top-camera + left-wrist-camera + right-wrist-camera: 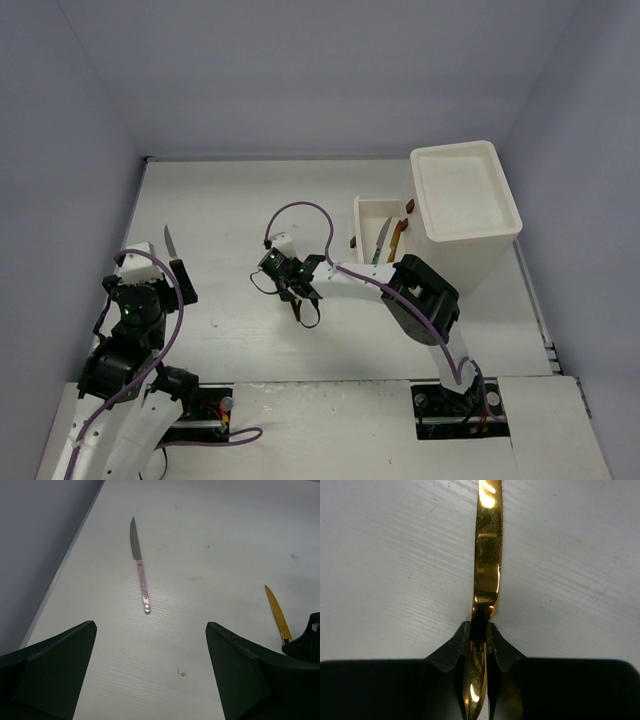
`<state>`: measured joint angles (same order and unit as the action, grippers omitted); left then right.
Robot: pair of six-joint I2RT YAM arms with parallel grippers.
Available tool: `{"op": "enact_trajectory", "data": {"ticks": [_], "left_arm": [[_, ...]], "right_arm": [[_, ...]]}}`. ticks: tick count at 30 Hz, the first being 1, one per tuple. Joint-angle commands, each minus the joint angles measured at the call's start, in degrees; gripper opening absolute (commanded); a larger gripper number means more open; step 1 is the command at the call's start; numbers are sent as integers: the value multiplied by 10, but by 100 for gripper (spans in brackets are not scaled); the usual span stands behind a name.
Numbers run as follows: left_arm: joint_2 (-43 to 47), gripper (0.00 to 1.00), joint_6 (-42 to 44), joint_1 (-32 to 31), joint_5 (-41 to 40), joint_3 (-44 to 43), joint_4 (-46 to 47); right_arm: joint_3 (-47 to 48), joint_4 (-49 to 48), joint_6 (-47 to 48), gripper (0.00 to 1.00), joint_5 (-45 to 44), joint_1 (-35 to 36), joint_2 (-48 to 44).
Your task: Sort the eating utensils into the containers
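While the gold knife (487, 555) is clamped between the closed fingers of the right gripper (479, 630) at the middle of the counter (380, 555), a pink-handled knife (141, 575) lies flat near the left edge (blade pointing away), ahead of the left gripper (150, 627), whose fingers stand wide apart. Other utensils (383, 240) rest in the drawer (358, 225) against the white unit (465, 190).
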<state>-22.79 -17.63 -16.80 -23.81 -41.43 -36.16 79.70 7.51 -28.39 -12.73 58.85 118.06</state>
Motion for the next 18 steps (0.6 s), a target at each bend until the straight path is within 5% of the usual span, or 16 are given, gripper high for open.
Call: {"op": "enact_trajectory", "data": {"ticks": [1, 9, 18], "left_arm": [[-7, 89, -2, 4, -1, -4, 28], [-9, 89, -2, 4, 0, -4, 28], [-12, 89, -2, 4, 3, -4, 29]], "right_arm": [[-16, 50, 16, 0, 2, -6, -1], [-4, 54, 77, 0, -73, -28, -164], [-36, 56, 154, 0, -80, -186, -257]]}}
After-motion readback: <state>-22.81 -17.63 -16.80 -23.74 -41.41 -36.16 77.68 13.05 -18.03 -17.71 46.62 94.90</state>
